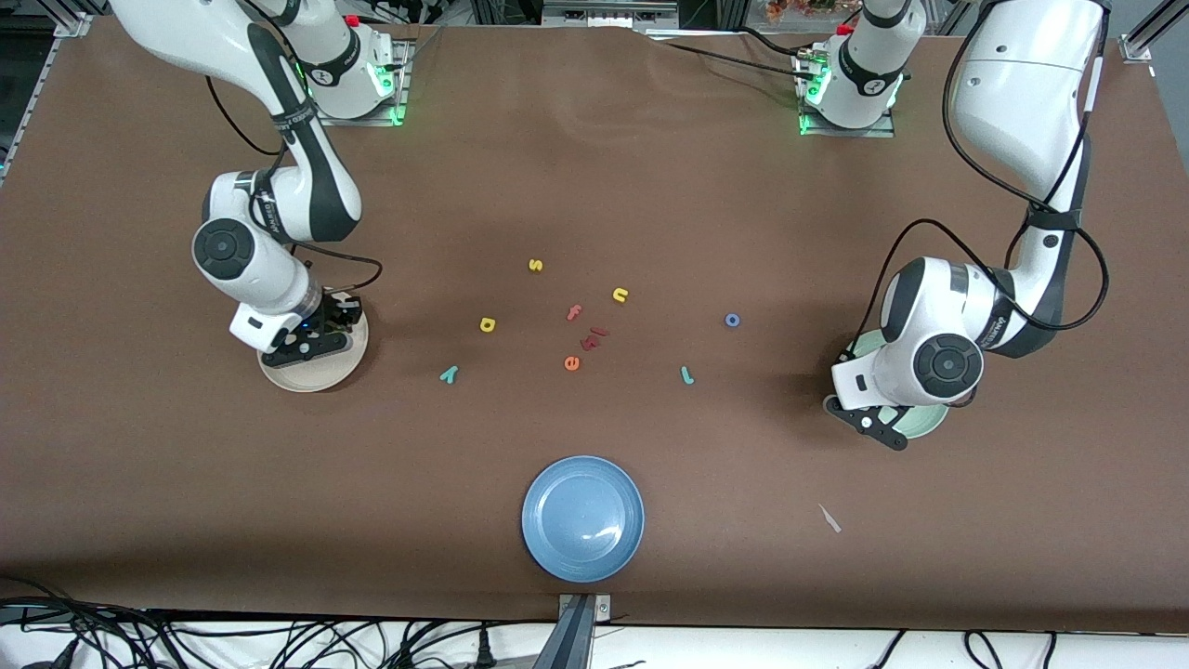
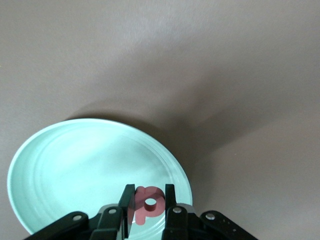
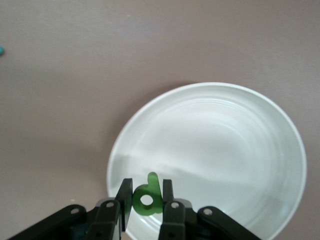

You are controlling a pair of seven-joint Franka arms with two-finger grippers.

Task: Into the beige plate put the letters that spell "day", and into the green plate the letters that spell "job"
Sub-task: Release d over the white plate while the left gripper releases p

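The green d [image 3: 146, 199] is pinched between the fingers of the right gripper [image 3: 146, 199], which hangs over the rim of the beige plate [image 1: 325, 373] at the right arm's end of the table; the plate's bowl lies bare around it. The salmon-pink b [image 2: 149, 203] is clamped the same way in the left gripper [image 2: 148, 204], over the rim of the green plate [image 2: 60, 165] at the left arm's end, and that bowl is bare too. Between the two plates the rest of the letters lie loose on the brown table [image 1: 594, 167], each apart from the plates. The yellow a [image 1: 488, 324] and the teal y [image 1: 449, 374] sit toward the beige plate, with open cloth between them and its edge. The blue o [image 1: 732, 320] and the teal j [image 1: 686, 374] sit toward the green plate, likewise with clear cloth around them. In the middle are the yellow s [image 1: 535, 265], the yellow n [image 1: 620, 295], the pink f [image 1: 574, 312], the orange e [image 1: 571, 363] and a small dark red cluster [image 1: 594, 338] whose shapes I cannot make out; these last three lie close together. The blue plate [image 1: 582, 518] rests nearest the front camera, close to the table's edge, well apart from every letter.
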